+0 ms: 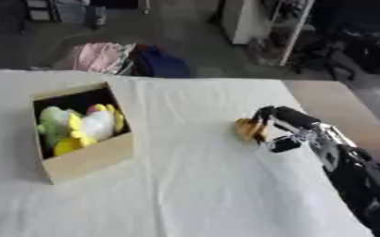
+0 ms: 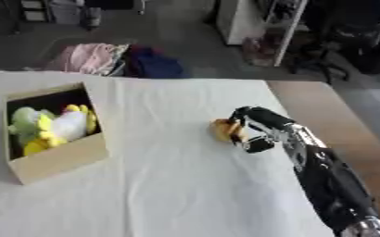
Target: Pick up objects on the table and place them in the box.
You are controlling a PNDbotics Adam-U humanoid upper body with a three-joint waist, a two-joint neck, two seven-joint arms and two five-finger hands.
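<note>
White cloth (image 1: 201, 185) covers the table. Right arm enters from the lower right; the right hand (image 1: 276, 127) has its fingers curled round a small orange-yellow object (image 1: 247, 128) right of centre, at cloth level; whether it is lifted cannot be told. Well apart to the left stands an open cardboard box (image 1: 88, 159) holding green, white and yellow soft toys (image 1: 79, 126). Beyond the table's far edge, pink and blue fabric bundles (image 1: 124, 59) lie on the floor.
</note>
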